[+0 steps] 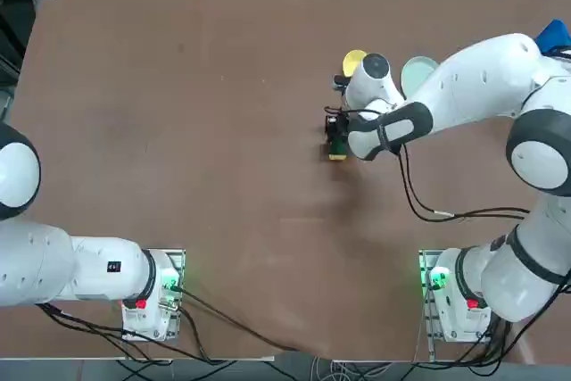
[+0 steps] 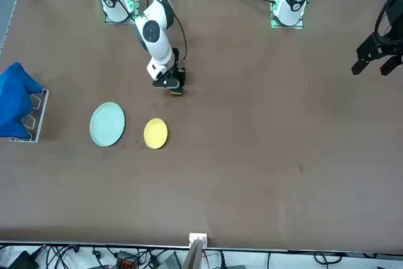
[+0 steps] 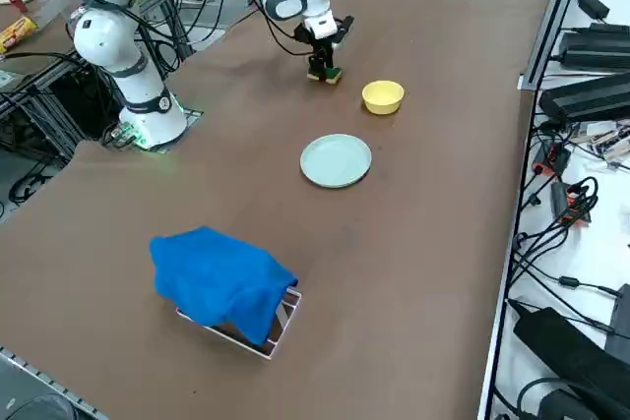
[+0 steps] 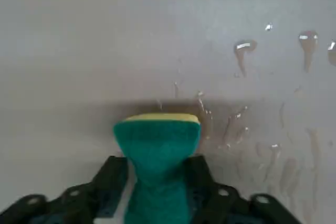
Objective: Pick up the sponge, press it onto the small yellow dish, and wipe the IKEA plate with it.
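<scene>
One green-topped sponge (image 4: 157, 148), lengthwise through the right end effector (image 4: 158, 174)

No readable text, labels or numbers show anywhere.

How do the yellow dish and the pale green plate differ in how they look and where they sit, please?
The yellow dish is bright yellow, while the pale plate is a light mint green. The yellow dish is smaller; the pale plate is wider. The yellow dish lies nearer the sponge by the right gripper, the pale plate farther away. Both are round.
</scene>
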Motion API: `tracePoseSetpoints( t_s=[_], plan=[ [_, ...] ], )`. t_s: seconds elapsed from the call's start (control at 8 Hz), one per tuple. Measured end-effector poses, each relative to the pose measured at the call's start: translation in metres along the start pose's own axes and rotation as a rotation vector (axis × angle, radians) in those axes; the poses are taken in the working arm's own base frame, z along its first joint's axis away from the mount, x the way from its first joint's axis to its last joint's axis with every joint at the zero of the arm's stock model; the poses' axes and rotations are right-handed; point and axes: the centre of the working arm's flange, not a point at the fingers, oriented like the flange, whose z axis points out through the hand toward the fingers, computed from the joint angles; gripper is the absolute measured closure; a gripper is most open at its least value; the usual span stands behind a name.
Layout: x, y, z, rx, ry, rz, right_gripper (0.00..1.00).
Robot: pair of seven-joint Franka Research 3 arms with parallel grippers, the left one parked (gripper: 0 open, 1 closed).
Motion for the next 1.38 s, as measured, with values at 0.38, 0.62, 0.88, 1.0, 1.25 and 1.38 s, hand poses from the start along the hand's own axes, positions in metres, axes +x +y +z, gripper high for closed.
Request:
tracePoseSetpoints(
  t_s=[0.38, 0.62, 0.88, 1.0, 1.25, 1.38],
  plan=[
    [0.04, -0.011, -0.046, 0.007, 0.042, 0.021, 0.0],
    [0.079, -0.015, -0.091, -0.019, 0.039, 0.026, 0.0],
    [0.13, -0.002, -0.143, -0.036, 0.059, 0.036, 0.0],
    [0.156, 0.011, -0.17, -0.042, 0.071, 0.047, 0.0],
    [0.206, 0.055, -0.23, -0.057, 0.08, 0.071, 0.0],
    [0.226, 0.084, -0.257, -0.065, 0.078, 0.075, 0.0]
  ],
)
